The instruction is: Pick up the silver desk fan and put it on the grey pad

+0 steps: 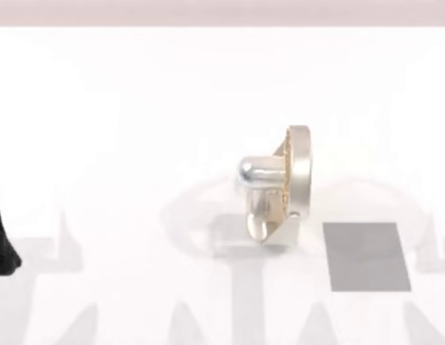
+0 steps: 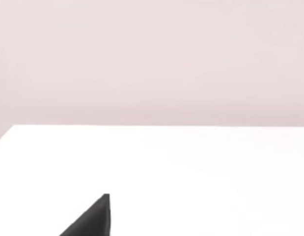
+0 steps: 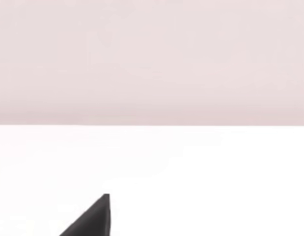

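The silver desk fan [image 1: 280,183] stands upright near the middle of the white table in the top view. Its ring housing [image 1: 300,171] faces right, the rounded motor cap [image 1: 252,171] points left, and the small stand [image 1: 278,230] is toward the front. The grey pad [image 1: 366,256] lies flat a little to the right and front of the fan, apart from it and bare. My left arm [image 1: 1,241] is a black shape at the table's left edge, far from the fan. My right arm is outside the top view. Each wrist view shows only a dark gripper tip [image 2: 93,219] [image 3: 93,219] over bare table.
A paler whitish-grey square mark [image 1: 233,237] lies just left of the fan's stand. The table's back edge [image 1: 222,27] meets a pinkish wall. Faint grey shadows run along the front of the table.
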Available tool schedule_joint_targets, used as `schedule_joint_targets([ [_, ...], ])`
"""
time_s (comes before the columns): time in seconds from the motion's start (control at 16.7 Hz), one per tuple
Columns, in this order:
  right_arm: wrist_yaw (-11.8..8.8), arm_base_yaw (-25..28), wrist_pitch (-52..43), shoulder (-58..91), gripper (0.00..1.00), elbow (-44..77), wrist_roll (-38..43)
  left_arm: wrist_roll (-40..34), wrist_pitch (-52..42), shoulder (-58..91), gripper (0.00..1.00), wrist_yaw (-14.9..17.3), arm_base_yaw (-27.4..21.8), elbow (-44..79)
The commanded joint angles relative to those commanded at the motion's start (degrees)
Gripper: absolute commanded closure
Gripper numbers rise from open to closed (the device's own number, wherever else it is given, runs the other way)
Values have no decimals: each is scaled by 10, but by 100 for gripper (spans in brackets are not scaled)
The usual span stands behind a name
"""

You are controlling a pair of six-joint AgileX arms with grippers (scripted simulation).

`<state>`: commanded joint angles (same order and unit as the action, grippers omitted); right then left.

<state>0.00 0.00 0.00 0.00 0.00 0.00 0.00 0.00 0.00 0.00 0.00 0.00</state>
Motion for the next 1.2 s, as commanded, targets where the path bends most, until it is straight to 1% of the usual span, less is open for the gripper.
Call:
schedule_joint_targets([
  [0.18,1,1,-5,5,0,2,0,0,0,0,0,0,0,0],
  [0.3,7,3,-29,32,0,16,1,0,0,0,0,0,0,0],
  [0.6,36,21,-156,183,0,119,17,0,0,0,0,0,0,0],
  [0.78,52,41,-250,304,0,230,44,0,0,0,0,0,0,0],
  [0.9,59,58,-313,390,0,325,71,0,0,0,0,0,0,0],
  [1.08,63,91,-404,520,0,490,119,0,0,0,0,0,0,0],
  [1.2,61,116,-464,606,0,611,156,0,0,0,0,0,0,0],
])
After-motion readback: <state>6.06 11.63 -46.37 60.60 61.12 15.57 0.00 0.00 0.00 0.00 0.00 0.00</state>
